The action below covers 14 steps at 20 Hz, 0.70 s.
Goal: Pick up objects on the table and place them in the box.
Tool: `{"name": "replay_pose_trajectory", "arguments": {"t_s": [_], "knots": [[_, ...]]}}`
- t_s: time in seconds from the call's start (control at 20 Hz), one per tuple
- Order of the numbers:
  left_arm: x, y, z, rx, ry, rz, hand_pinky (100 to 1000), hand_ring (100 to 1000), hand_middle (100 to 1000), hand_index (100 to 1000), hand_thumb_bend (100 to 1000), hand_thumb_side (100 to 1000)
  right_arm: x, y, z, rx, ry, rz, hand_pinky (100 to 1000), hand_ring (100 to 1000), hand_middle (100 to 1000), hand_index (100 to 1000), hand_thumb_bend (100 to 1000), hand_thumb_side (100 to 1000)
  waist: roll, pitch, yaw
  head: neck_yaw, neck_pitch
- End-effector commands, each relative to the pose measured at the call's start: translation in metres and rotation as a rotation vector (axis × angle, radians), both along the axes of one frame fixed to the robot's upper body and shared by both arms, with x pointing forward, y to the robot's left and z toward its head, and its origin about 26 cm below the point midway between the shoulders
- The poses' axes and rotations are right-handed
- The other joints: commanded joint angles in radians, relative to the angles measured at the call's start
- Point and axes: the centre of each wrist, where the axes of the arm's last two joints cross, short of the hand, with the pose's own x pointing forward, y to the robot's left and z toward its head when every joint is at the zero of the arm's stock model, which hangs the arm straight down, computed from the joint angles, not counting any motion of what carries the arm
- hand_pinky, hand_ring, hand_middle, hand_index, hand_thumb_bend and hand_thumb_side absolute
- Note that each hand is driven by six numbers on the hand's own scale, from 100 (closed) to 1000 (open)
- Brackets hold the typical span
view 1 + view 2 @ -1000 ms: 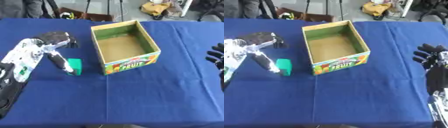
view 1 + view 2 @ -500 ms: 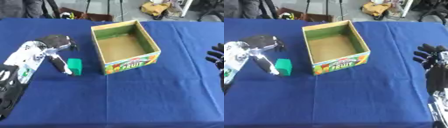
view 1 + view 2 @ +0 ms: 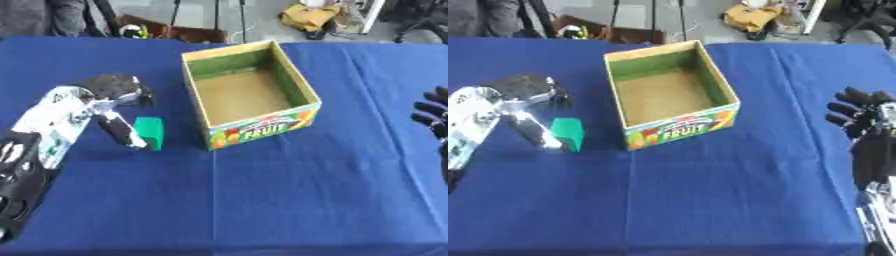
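Note:
A small green block (image 3: 149,132) stands on the blue tablecloth, just left of the cardboard fruit box (image 3: 297,84), which is open at the top and has nothing inside. My left hand (image 3: 114,86) hovers left of the block, above the cloth. One straight finger (image 3: 121,132) reaches down along the block's left side and seems to touch it. No finger is closed round the block. My right hand (image 3: 863,113) rests open at the right edge, fingers pointing left, well away from box and block.
The blue table (image 3: 262,200) stretches wide in front of the box. Beyond its far edge lie a yellow bag (image 3: 317,15), stands and cables on the floor.
My left arm has drifted slightly down and to the right while its finger stays beside the block. Block, box and right hand have not moved.

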Motion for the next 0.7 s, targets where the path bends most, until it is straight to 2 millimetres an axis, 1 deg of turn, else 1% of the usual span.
{"name": "replay_pose_trajectory", "arguments": {"t_s": [0.05,0.4,0.7], "knots": [[0.0014,0.0029,0.0068,-0.019,-0.011,0.000,650,581,560,733,809,379,0.0013,-0.0053,0.0081,-0.028,-0.020,-0.002,746,756,736,816,100,1000,-0.001,-0.012,-0.001,0.003,0.006],[0.0026,0.0034,0.0036,-0.011,0.029,-0.009,636,559,533,708,798,378,0.0013,-0.0052,0.0082,-0.028,-0.021,-0.001,747,756,736,816,100,1000,-0.001,-0.012,0.000,0.004,0.006],[0.0029,0.0020,0.0010,0.011,0.064,-0.037,633,559,532,701,781,380,0.0015,-0.0050,0.0085,-0.028,-0.021,0.001,746,756,736,816,100,1000,-0.001,-0.011,-0.001,0.004,0.006]]}}
